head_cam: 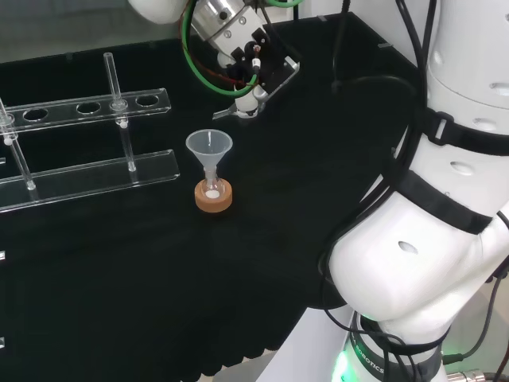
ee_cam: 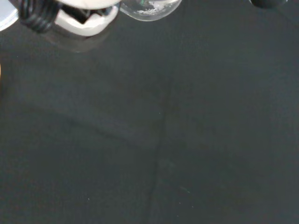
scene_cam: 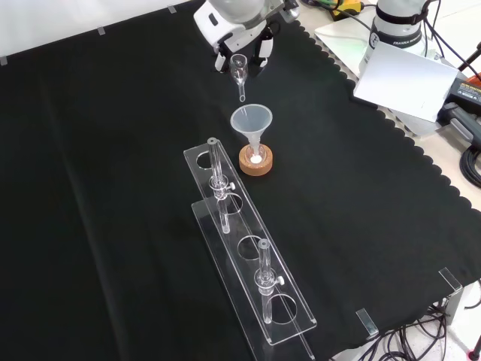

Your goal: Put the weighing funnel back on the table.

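Head view: the hand (head_cam: 253, 76) hangs over the black-clothed counter (head_cam: 119, 278), at about 1 o'clock from the funnel (head_cam: 209, 146). The funnel stands mouth up, its stem in a small flask (head_cam: 211, 188) on a cork ring (head_cam: 213, 199). A clear rack (head_cam: 87, 107) stands at 9 o'clock from the funnel.

Front view: the hand sits at 12 o'clock from the funnel. Its fingers are pinched on the weighing funnel (scene_cam: 240, 71), which is held off the counter. The stem points down, and its tip is just above the funnel's far rim, not touching it. The rack runs off toward 6 o'clock, with tubes standing in it.

Wrist view: a rounded clear glass edge shows beside a blurred white part of the hand, with bare black cloth beyond.
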Controlling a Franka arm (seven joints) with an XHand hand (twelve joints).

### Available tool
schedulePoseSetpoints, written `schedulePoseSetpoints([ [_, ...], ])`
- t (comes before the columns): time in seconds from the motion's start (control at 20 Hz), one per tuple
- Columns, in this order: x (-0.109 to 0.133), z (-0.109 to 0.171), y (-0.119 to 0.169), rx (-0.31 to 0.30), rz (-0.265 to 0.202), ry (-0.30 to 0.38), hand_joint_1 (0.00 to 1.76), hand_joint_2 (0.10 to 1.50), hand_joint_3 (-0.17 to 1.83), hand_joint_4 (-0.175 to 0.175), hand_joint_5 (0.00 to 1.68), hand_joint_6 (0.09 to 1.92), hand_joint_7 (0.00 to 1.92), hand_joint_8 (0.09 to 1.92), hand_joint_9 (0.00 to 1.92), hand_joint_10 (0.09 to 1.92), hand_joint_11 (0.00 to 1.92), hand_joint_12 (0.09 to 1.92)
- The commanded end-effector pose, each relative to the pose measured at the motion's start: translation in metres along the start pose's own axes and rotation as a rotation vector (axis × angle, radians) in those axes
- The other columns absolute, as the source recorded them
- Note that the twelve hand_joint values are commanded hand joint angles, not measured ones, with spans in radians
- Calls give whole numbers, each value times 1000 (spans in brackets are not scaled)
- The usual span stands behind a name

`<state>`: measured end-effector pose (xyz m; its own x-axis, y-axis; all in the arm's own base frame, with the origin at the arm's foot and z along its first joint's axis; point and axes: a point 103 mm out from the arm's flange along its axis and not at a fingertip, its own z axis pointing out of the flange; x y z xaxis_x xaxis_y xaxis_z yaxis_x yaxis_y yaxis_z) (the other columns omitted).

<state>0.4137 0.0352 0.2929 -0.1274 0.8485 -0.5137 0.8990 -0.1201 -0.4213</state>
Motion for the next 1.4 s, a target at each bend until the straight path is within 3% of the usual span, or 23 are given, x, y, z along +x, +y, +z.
schedulePoseSetpoints([
  [0.05, -3, 2, 1, -8, 0, 38, 1117, 690, 600, 175, 1272, 655, 1400, 278, 1628, 87, 1513, 545],
  [0.25, -8, 3, 2, -25, 8, 82, 1117, 690, 600, 175, 1272, 655, 1401, 278, 1628, 87, 1510, 545],
  [0.5, -22, 7, 7, -24, 12, 196, 1117, 690, 600, 175, 1272, 655, 1401, 278, 1628, 87, 1508, 545],
  [1.4, -46, 42, 41, -10, 20, 352, 1116, 690, 601, 175, 1271, 658, 1402, 276, 1627, 87, 1505, 548],
])
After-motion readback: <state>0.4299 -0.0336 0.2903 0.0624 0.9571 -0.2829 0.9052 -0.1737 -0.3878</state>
